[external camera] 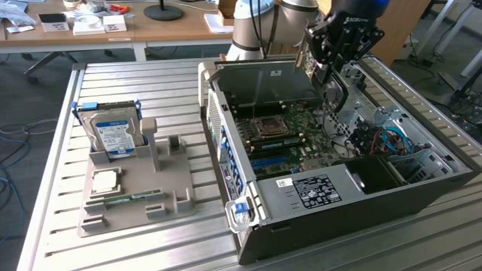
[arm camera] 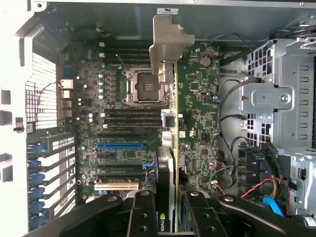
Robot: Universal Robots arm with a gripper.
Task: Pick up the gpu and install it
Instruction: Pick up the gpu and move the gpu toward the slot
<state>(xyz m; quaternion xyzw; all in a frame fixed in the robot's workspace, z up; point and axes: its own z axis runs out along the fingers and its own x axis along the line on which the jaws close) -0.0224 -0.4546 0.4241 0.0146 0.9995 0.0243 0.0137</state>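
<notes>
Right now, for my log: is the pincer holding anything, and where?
The pincer clamps the thin green graphics card with black heatsink by its faces, at the end opposite its pale metal bracket.

Your slatted metal table (external camera: 150,84) carries two items directly: an open case (external camera: 316,217) on the exterior view's right, and a grey holder (external camera: 128,221) near it.

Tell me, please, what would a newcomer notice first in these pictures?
The open computer case dominates the exterior view's middle, its green motherboard bare. Over that board the gripper is shut on the gpu, held edge-on. At the exterior view's left, a hard drive stands upright in a grey holder.
</notes>
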